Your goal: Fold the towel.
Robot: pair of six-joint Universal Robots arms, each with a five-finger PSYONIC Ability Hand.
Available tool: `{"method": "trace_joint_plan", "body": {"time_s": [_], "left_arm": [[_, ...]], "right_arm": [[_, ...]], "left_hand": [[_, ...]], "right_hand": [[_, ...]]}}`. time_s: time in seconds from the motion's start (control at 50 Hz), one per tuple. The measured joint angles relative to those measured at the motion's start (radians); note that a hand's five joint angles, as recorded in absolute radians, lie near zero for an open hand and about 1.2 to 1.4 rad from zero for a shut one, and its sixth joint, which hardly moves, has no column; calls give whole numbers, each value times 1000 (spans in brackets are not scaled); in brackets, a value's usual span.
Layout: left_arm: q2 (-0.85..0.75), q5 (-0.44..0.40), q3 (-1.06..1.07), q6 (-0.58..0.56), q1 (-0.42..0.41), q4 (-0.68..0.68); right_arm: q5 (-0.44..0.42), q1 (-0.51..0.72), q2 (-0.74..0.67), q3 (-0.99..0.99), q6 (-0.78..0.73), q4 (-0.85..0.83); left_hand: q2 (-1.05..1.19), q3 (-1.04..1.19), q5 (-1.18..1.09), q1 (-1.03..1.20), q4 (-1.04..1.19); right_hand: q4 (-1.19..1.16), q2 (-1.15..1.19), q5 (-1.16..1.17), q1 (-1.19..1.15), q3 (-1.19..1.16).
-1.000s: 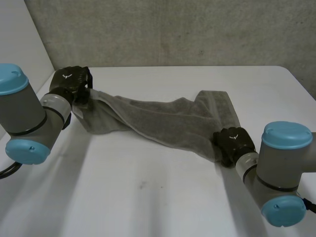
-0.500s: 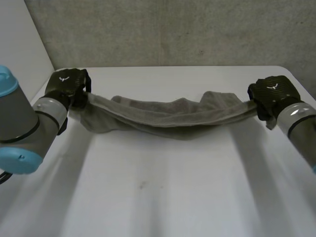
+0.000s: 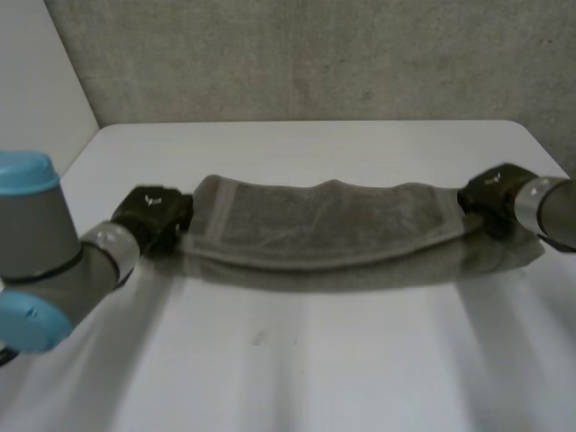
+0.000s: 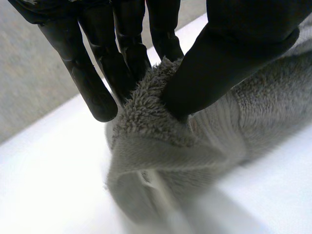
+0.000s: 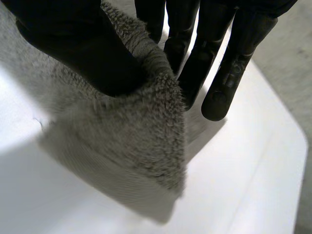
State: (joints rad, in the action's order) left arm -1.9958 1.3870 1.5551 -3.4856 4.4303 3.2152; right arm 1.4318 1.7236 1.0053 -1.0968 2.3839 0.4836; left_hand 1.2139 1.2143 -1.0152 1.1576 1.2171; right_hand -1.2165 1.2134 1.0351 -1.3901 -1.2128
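Up close, the left hand (image 4: 234, 53) pinches one end of the towel (image 3: 324, 229) between thumb and fingers, and the right hand (image 5: 83, 53) clamps the other end the same way. From the head camera, the towel spans hand to hand across the white table (image 3: 297, 360), with a grey wall (image 3: 297, 54) beyond.

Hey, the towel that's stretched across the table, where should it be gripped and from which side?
At its two short ends, each from its outer side. The towel is a long band across the table, so pinching the end edges between thumb and fingers should keep it spread; the left hand and right hand hold it that way.
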Motion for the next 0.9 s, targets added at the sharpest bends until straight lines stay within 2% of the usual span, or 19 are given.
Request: {"method": "trace_joint_plan", "body": {"time_s": [0.1, 0.16, 0.18, 0.22, 0.24, 0.26, 0.3, 0.34, 0.4, 0.54, 0.68, 0.7, 0.9], "left_arm": [[-105, 2, -252, -17, -4, 8], [-121, 2, -317, -15, -6, 13], [-149, 2, -458, -7, -14, 44], [-167, 3, -586, 8, -23, 94], [-176, 4, -683, 25, -30, 146], [-176, 4, -683, 25, -30, 146], [-185, 9, -801, 60, -37, 233], [-188, 12, -857, 87, -39, 288], [-191, 16, -902, 131, -39, 350], [-206, 11, -803, 182, -23, 368], [-219, -3, -578, 179, -8, 356], [-229, -20, -468, 175, -5, 358], [-295, -98, -203, 136, 22, 352]], "right_arm": [[4, 31, -109, 241, 9, -93], [6, 40, -125, 304, 14, -131], [8, 51, -142, 407, 25, -222], [12, 58, -146, 482, 39, -319], [18, 62, -139, 547, 60, -436], [18, 62, -139, 547, 60, -436], [30, 64, -113, 598, 94, -586], [36, 64, -94, 607, 113, -647], [40, 63, -69, 595, 133, -679], [20, 62, -67, 500, 144, -506], [-5, 60, -119, 400, 139, -343], [-14, 59, -150, 349, 134, -307], [-20, 57, -265, 203, 28, -268]], "left_hand": [[0, 0, 0, 0, 0], [0, 0, 0, 0, 0], [0, 0, 0, 0, 0], [0, 1, 0, 0, 0], [0, 1, 0, 0, 0], [0, 1, 0, 0, 0], [0, 1, 0, 0, 0], [0, 1, 0, 0, 0], [0, 1, 0, 0, 0], [0, 1, 0, 0, 0], [0, 1, 0, 0, 0], [1, 1, 0, 0, 0], [1, 1, 0, 0, 0]], "right_hand": [[0, 1, 0, -1, 0], [0, 1, 0, -1, 0], [0, 1, 0, -1, -2], [0, 1, 0, -2, -2], [0, 1, 0, -2, -2], [0, 1, 0, -2, -2], [0, 1, 0, -2, -2], [0, 1, 0, -2, -2], [0, 1, 0, -2, -2], [0, 1, 1, -2, -2], [0, 1, 1, -2, -2], [0, 1, 1, -2, -2], [0, 1, 1, -2, -2]]}}
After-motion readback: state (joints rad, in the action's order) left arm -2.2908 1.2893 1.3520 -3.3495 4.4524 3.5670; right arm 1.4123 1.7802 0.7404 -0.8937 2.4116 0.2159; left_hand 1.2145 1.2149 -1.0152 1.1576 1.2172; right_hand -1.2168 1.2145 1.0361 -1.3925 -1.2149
